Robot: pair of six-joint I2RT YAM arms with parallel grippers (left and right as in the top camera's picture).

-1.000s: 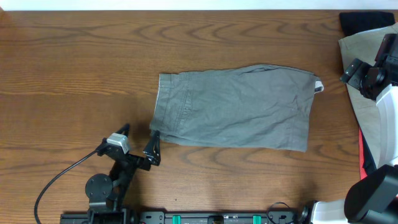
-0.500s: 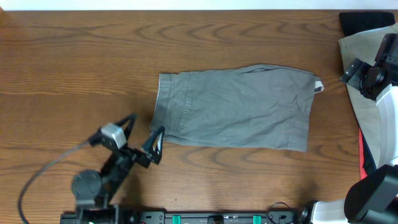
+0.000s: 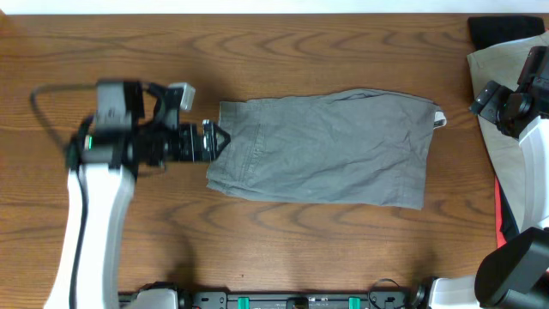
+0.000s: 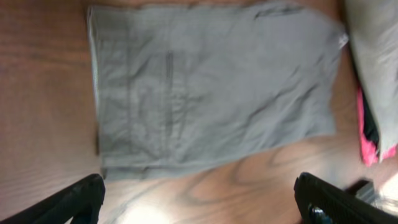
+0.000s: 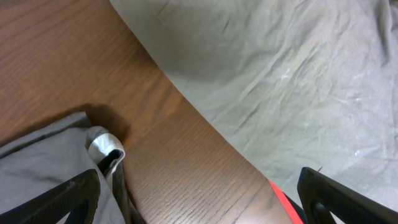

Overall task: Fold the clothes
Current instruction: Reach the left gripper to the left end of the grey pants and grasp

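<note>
Mid-grey shorts lie flat and folded in half at the table's middle, waistband to the left, a small white tag at the right end. They also fill the left wrist view, and their tagged corner shows in the right wrist view. My left gripper is open and empty, just off the shorts' left edge at the waistband. My right gripper is open and empty at the far right, over bare wood between the tag and a beige garment.
The beige garment lies in a pile at the table's right edge with a black piece behind it and a red piece under it. The red and black also show in the left wrist view.
My left arm has swung up from the table's front edge to the shorts' left edge at the waistband. The shorts and my right arm have not moved.
</note>
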